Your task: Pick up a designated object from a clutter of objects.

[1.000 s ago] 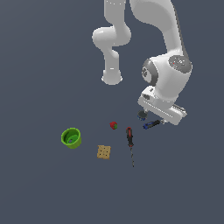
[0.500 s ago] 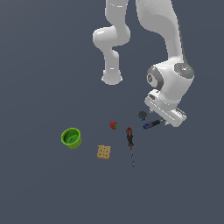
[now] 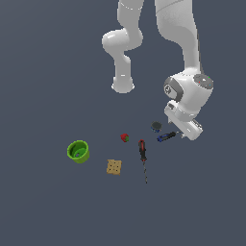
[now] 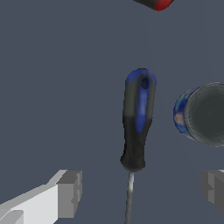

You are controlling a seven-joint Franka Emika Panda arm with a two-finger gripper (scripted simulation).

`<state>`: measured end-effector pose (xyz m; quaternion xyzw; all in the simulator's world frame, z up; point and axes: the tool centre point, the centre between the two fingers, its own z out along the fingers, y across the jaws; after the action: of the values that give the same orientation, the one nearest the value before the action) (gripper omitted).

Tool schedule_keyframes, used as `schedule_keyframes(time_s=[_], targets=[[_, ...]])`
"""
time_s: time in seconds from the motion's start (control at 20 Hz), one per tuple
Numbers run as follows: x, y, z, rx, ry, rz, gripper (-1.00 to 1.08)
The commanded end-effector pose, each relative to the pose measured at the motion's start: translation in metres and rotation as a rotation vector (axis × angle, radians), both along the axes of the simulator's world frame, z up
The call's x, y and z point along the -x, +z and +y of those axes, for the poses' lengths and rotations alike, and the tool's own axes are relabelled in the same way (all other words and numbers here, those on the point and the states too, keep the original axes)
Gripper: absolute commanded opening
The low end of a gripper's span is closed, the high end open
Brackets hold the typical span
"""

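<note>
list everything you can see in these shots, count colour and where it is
blue screwdriver: 1, blue and black handle, thin grey shaft, lying flat between the open fingers in the wrist view
small round can: 1, dark grey with a blue rim, just beside the blue screwdriver's handle
red screwdriver: 1, red and black handle, lying to the exterior view's left of the blue one
strawberry: 1, red, left of the red screwdriver in the exterior view
cracker: 1, tan, square, below the strawberry in the exterior view
cup: 1, green, farthest to the exterior view's left
hand: 1, white and grey, open, over the blue screwdriver's shaft
</note>
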<state>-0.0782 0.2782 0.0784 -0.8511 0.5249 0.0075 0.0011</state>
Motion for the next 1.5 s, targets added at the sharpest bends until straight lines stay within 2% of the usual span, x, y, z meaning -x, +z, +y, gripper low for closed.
schedule_keyframes(time_s=[0.0,0.7,1.45], targets=[[0.004,-0.005,0.004,0.004,-0.033,-0.004,1.0],[0.01,-0.016,0.01,0.01,-0.08,-0.01,1.0],[0.011,-0.064,0.01,0.01,-0.085,-0.011,1.0]])
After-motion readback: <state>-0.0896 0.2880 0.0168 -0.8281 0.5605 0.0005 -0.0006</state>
